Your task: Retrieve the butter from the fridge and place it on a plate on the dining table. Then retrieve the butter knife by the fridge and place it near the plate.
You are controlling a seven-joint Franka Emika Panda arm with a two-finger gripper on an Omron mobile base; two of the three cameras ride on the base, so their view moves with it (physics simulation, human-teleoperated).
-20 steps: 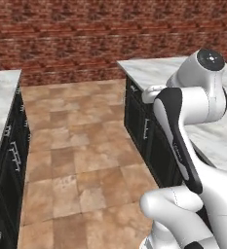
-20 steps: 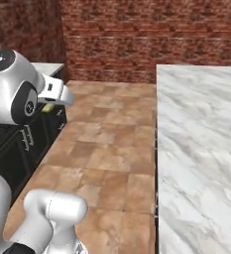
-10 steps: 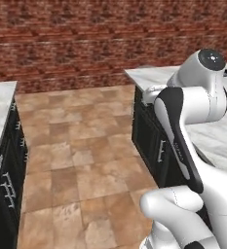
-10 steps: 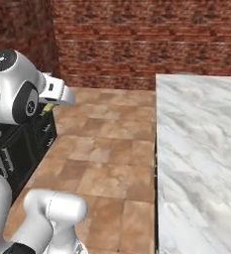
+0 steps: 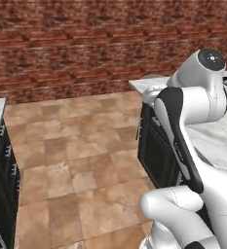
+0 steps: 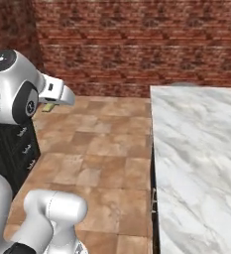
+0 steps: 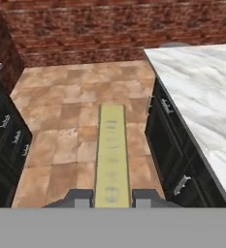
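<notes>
One pale yellow-tan oblong butter stick (image 7: 111, 155) grasped between two dark fingers (image 7: 80, 197), above tiled floor (image 7: 66, 131) beside one white-grey marble counter (image 7: 201, 92).

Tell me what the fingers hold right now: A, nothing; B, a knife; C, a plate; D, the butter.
D: in the hand view the pale yellow butter sticks out from between the two dark fingers, above the tiled floor.
</notes>
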